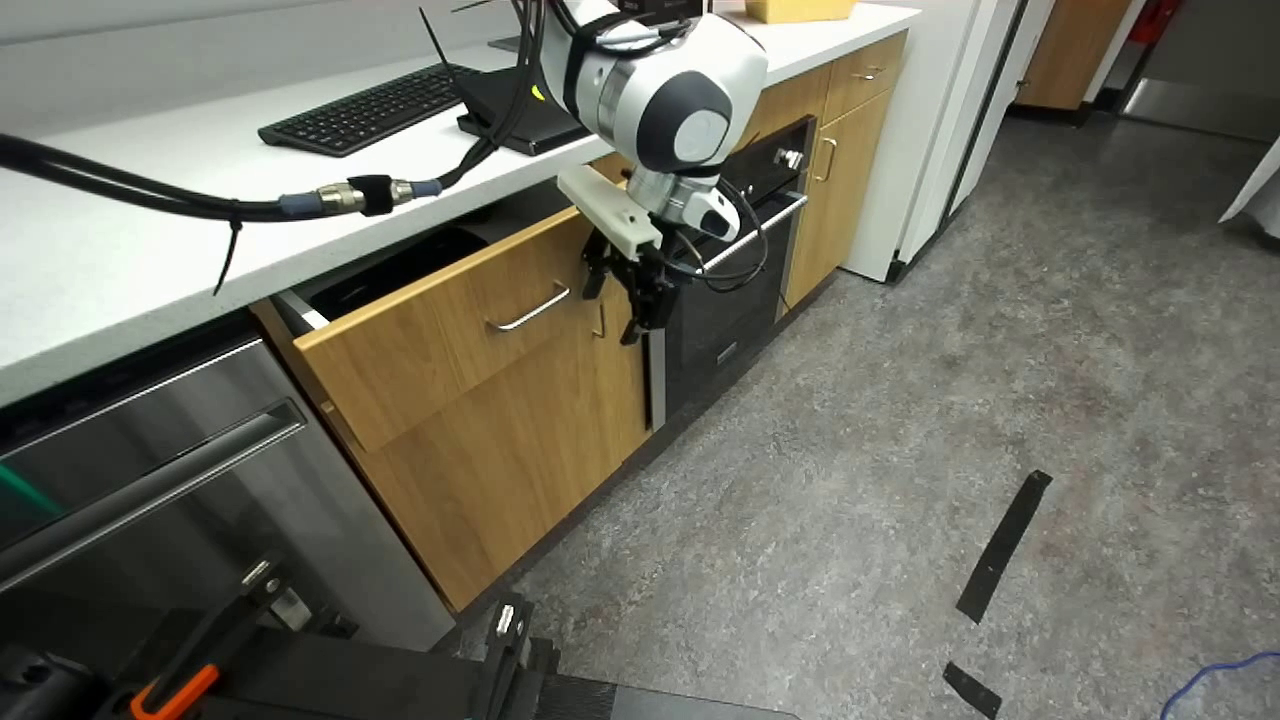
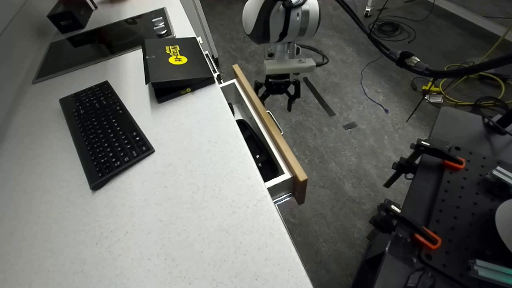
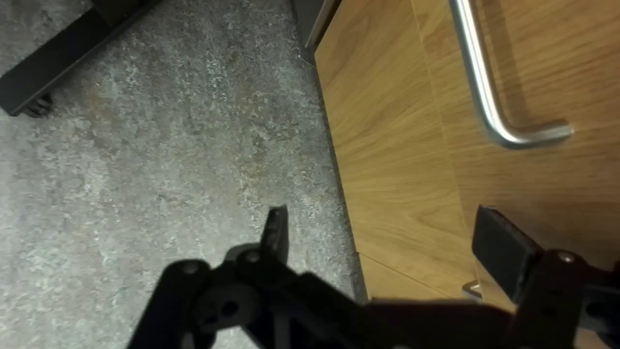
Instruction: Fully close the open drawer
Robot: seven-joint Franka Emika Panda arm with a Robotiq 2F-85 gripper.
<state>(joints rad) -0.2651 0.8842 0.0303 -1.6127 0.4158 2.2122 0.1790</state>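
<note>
Under the white desk [image 2: 180,224], the wooden drawer [image 1: 440,335] stands pulled out. A black keyboard [image 2: 106,134] lies on the desk. The jaws hang spread apart at the drawer's front, near its metal handle [image 3: 481,72].

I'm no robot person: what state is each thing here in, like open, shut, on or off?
Drawer, open, with a black item inside
Tool, open, holding nothing
Lower cupboard, looks shut
Oven, looks shut
Steel appliance, looks shut
Far drawer, shut
Far cupboard, shut
Cooktop, cannot tell if on
Box, cannot tell if fully closed
</note>
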